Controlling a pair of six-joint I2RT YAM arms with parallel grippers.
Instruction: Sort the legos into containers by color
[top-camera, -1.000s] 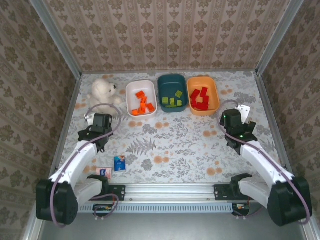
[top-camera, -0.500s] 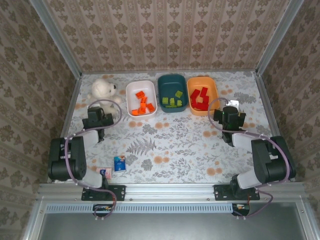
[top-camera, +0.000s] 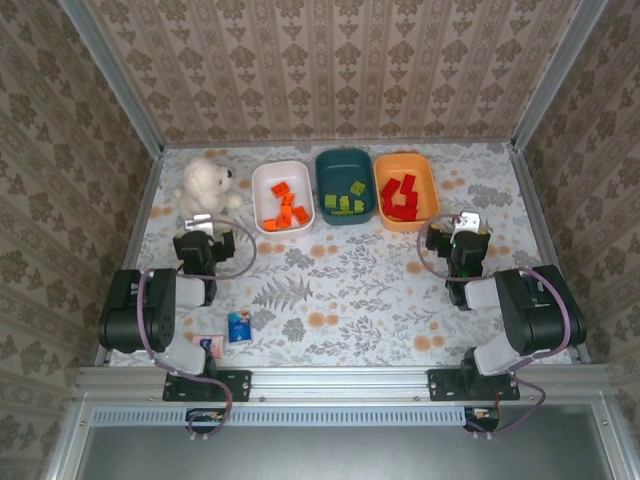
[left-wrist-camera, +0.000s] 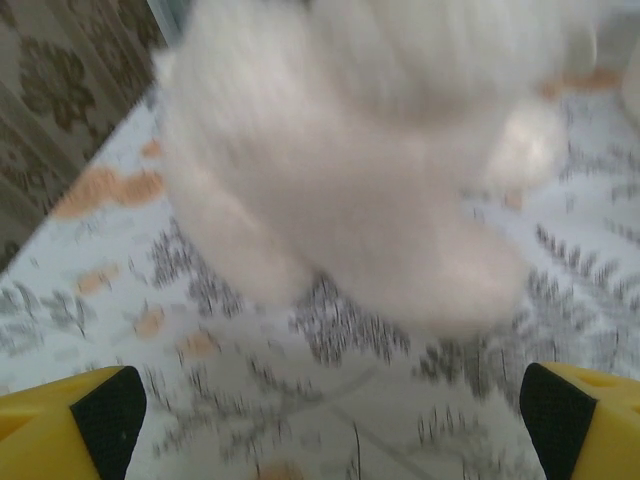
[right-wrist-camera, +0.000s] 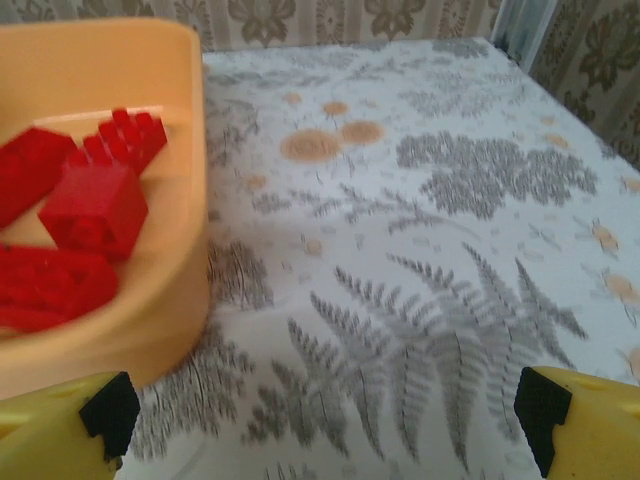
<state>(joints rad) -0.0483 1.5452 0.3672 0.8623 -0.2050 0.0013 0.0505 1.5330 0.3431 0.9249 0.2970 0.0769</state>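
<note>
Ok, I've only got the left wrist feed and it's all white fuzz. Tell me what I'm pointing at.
Observer: A white teddy bear, sitting far left, just left of the white tub.
Operator: Give me the tub contents.
Observer: They're sorted by color: orange bricks in the white tub, green bricks in the teal tub, red bricks in the orange tub.
Operator: Now report the right arm.
Observer: The right pincer is open and empty, beside the orange tub's near right corner.
</note>
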